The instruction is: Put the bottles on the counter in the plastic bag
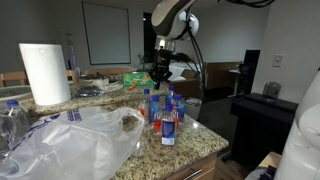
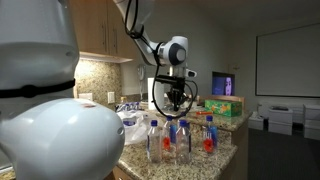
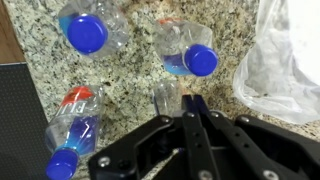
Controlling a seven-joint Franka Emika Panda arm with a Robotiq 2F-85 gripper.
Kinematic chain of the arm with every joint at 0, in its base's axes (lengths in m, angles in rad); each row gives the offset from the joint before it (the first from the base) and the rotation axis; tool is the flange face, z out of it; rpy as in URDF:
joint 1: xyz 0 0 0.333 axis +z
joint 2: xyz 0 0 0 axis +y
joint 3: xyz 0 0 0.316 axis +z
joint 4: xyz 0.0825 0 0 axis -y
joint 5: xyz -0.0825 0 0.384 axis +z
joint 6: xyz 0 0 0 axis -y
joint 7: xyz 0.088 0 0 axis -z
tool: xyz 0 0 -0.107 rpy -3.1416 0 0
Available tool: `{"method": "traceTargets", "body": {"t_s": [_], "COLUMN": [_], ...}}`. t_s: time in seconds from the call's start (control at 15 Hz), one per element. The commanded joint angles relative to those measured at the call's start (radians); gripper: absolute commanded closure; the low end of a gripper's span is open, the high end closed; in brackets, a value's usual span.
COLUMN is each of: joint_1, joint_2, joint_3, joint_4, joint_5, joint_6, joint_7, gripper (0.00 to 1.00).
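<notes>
The plastic bag [image 1: 70, 140] lies crumpled and slack on the counter [image 1: 205, 148]. Its translucent folds show blue print, but whether anything is inside it cannot be told. A brownish patch shows near its upper edge, and it is too blurred to name. Just beside the bag, in both exterior views, the bottles [image 1: 165, 112] stand upright in a tight cluster on the counter, outside the bag, with blue caps and blue labels. Whether they hold liquid is not clear. The gripper [image 1: 160, 75] hangs above this cluster, near the bag but apart from it. In the wrist view its fingers [image 3: 192, 112] are clenched together with nothing seen between them. A small clear bottle top sits just beside the tips, and three more capped bottles ring it on the granite, with the bag's edge at the frame's side. At the bag's far end from the cluster, a larger water bottle [image 1: 10, 122] is cut off by the picture's edge. Behind the bag stands a paper towel roll [image 1: 45, 72]. In an exterior view a white rounded body [image 2: 45, 120] fills the foreground, but the bag still shows behind the bottles there. A dark panel [image 3: 18, 115] cuts off one corner of the wrist view, and the gripper's own frame covers the counter below the fingers.
</notes>
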Motion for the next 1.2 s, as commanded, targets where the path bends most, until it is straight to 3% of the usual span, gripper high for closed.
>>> {"method": "traceTargets", "body": {"t_s": [0.0,0.6,0.67,0.8,1.13], "joint_1": [-0.003,-0.006,-0.009,-0.006,0.005], "joint_2": [-0.014,0.047,0.059,0.081,0.098], "joint_3": [0.018,0.08,0.078,0.074,0.074], "joint_4": [-0.048,-0.064,-0.059,-0.053,-0.039], "joint_5": [0.032,-0.108,-0.126,-0.127,-0.097], "joint_6": [0.029,0.107,0.108,0.106,0.075], "joint_7": [-0.039,0.098,0.113,0.115,0.086], "gripper": [0.62,0.04,0.48,0.46,0.79]}}
